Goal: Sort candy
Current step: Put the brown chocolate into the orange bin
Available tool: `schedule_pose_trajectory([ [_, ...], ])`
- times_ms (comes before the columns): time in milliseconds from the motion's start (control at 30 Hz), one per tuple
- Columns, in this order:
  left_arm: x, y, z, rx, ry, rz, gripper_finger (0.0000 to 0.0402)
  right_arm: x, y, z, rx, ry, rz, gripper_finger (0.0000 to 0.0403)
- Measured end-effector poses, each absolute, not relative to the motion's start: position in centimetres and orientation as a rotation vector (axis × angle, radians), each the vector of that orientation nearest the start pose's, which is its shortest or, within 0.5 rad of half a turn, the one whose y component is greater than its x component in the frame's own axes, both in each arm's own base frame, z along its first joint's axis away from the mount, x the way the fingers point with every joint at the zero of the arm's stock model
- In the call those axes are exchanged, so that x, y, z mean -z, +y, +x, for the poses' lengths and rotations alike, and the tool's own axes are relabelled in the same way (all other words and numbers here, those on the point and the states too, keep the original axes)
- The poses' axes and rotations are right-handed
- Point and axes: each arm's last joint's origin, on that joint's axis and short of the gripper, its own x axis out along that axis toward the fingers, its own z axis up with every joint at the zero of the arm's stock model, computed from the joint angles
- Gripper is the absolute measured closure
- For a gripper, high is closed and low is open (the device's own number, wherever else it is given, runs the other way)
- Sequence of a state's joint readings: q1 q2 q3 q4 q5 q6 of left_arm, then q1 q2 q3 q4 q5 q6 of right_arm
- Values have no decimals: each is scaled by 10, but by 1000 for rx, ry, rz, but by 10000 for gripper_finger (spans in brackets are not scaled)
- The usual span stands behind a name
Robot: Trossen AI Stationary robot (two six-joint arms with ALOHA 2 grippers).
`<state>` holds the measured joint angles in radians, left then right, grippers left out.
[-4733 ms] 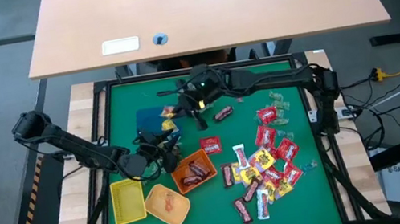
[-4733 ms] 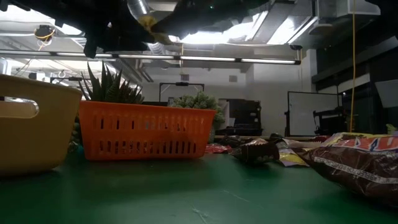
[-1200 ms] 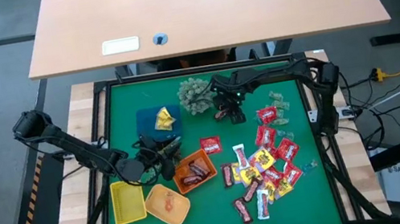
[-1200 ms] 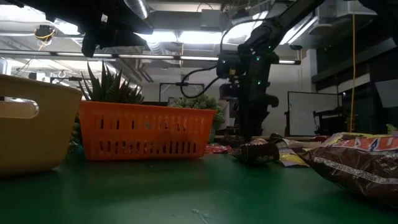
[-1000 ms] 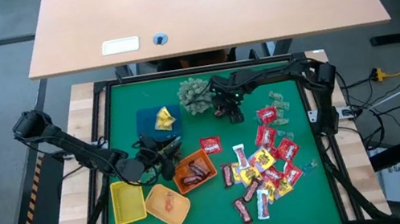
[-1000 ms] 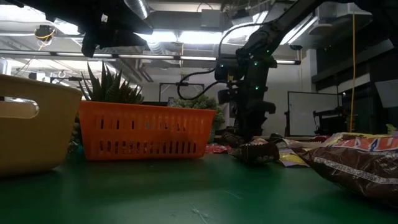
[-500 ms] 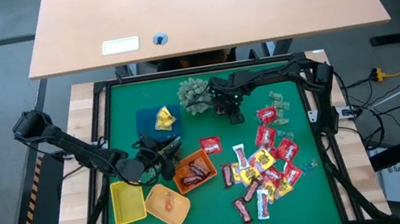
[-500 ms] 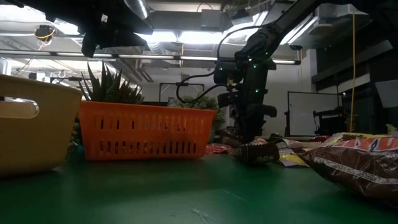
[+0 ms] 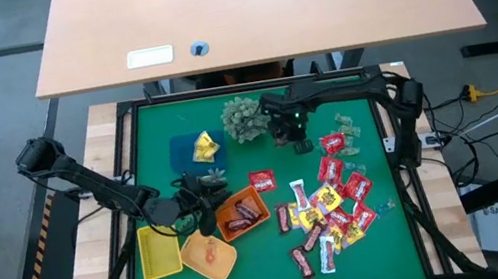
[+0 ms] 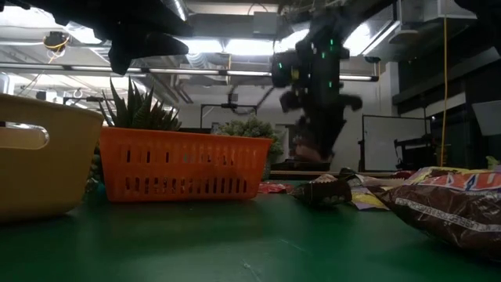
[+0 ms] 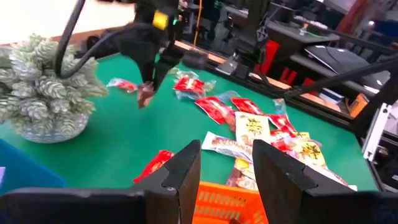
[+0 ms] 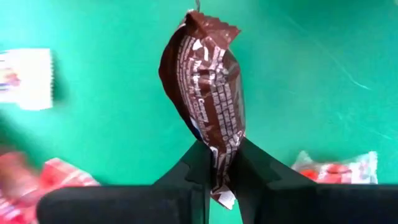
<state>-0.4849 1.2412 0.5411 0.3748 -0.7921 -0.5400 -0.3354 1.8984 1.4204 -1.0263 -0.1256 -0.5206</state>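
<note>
Overhead, the right end effector (image 9: pixel 290 136) hangs above the far middle of the green counter (image 9: pixel 233 167), just right of the plant ball (image 9: pixel 242 118). Its fingers (image 12: pixel 200 163) pinch one end of a dark brown candy bar (image 12: pixel 206 93) — the bar is lifted clear of the counter. To the right and nearer lies the loose candy heap (image 9: pixel 332 209) of red and yellow packets and brown bars. Another yellow piece (image 9: pixel 204 147) rests on a blue mat (image 9: pixel 184 146) at far left. The left end effector (image 9: pixel 199 190) hovers with its fingers (image 11: pixel 186 171) parted and empty, just left of the orange basket (image 9: pixel 241 214). A yellow tray (image 9: pixel 159 252) and a round orange dish (image 9: pixel 210 255) sit at near left.
</note>
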Motion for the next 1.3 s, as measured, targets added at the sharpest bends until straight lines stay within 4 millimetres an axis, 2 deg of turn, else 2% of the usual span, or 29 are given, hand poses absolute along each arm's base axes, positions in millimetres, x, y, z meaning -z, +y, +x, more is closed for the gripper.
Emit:
schedule_pose_trajectory([
  [200,-213,-95,226,-366,171,-338,270,-226,-62,357,-332,1372,-166,370],
  [467,-213,-95,226,-362,180,-291,270,-234,23,384,-476,1127,-363,353],
  [700,-213,-95,226,-359,184,-266,270,-243,72,400,-470,881,-473,355],
  [867,-213,-95,226,-355,192,-222,270,-248,84,405,-472,791,-493,356],
  [1033,-213,-96,226,-352,194,-209,270,-250,82,407,-423,770,-510,345],
  [1300,-213,-96,226,-351,194,-209,270,-253,82,411,-370,731,-528,279],
])
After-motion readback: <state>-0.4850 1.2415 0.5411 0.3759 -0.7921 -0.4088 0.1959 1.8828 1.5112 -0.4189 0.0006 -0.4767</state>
